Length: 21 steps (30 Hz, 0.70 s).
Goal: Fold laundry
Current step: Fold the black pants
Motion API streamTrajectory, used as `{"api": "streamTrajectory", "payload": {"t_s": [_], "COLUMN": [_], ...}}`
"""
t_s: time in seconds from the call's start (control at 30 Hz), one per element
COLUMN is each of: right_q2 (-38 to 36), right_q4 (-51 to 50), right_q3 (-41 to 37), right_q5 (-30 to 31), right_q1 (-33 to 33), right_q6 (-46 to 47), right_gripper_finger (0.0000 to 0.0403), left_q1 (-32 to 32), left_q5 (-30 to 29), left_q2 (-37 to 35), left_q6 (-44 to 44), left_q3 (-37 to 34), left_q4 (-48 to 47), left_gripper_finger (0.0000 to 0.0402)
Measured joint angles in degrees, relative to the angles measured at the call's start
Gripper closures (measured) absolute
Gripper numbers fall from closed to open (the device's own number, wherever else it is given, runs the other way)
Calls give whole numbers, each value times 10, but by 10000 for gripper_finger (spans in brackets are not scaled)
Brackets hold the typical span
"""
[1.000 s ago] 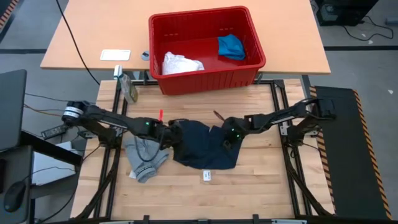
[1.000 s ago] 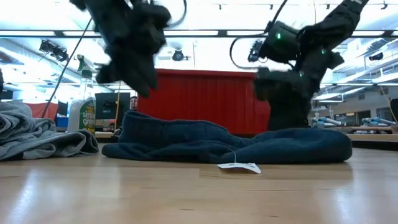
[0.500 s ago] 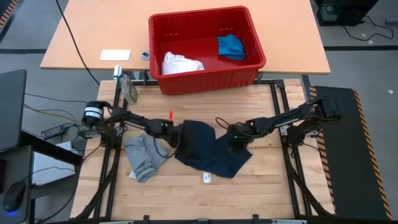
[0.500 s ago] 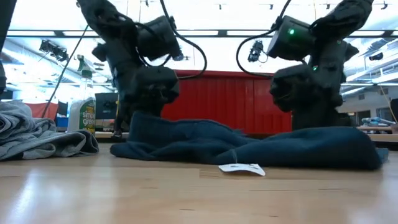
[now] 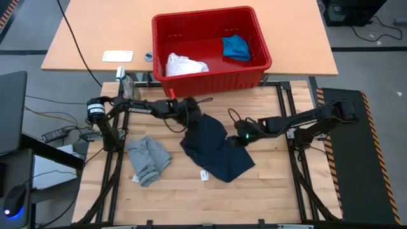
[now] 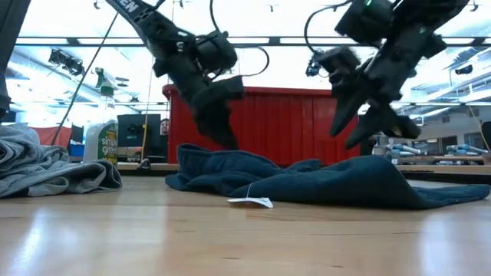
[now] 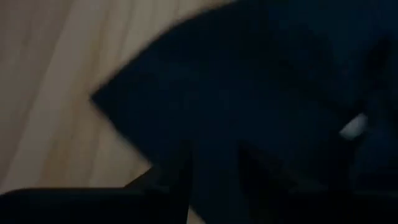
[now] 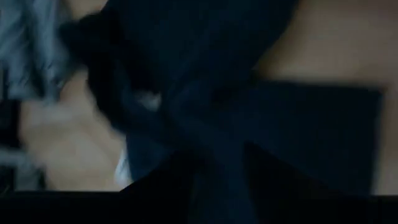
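The navy garment (image 5: 213,149) lies crumpled in the middle of the table, and its white tag (image 5: 205,175) rests on the wood at its near edge. My left gripper (image 5: 193,119) is at the garment's far left corner, tipped down, with a gap between its fingers in the left wrist view (image 7: 214,171). My right gripper (image 6: 349,134) hangs open above the garment's right part (image 6: 368,180). The grey T-shirt (image 5: 147,160) lies bunched to the left. The white cloth (image 5: 186,65) and the bright blue garment (image 5: 236,48) lie in the red basket. My left gripper's fingertips (image 6: 228,143) come slanting down to the navy garment's far left edge (image 6: 215,153). Whether they touch the cloth I cannot tell. The garment lies flat on the table there.
The red basket (image 5: 210,84) stands on the far table, just beyond the work table's far edge. A spray bottle (image 5: 130,89) stands at the far left corner. Bare wood shows along the near edge and to the right of the navy garment.
Both grippers were low on the navy garment and the left one drew its left part inward, so it has turned and bunched narrower. The left gripper then moved toward the far edge. The right gripper rose clear of the cloth. The tag slid a little to the left.
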Motion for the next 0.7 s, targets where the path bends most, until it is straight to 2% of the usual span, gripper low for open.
{"api": "streamTrajectory", "payload": {"t_s": [0.13, 0.4, 0.53, 0.7], "right_q2": [25, 112, 136, 143], "right_q4": [7, 54, 52, 41], "right_q3": [0, 0, 2, 3], "right_q5": [11, -73, -85, -56], "right_q1": [-34, -71, -87, -119], "right_q6": [-13, -27, -19, -8], "right_gripper_finger": [263, 270, 278, 294], "left_q1": [1, -48, -58, -71], "left_q5": [159, 164, 165, 258], "left_q2": [10, 82, 111, 93], "left_q6": [4, 48, 51, 106], "left_q3": [42, 48, 48, 48], "left_q4": [19, 27, -15, -142], "left_gripper_finger": [276, 276, 276, 282]}}
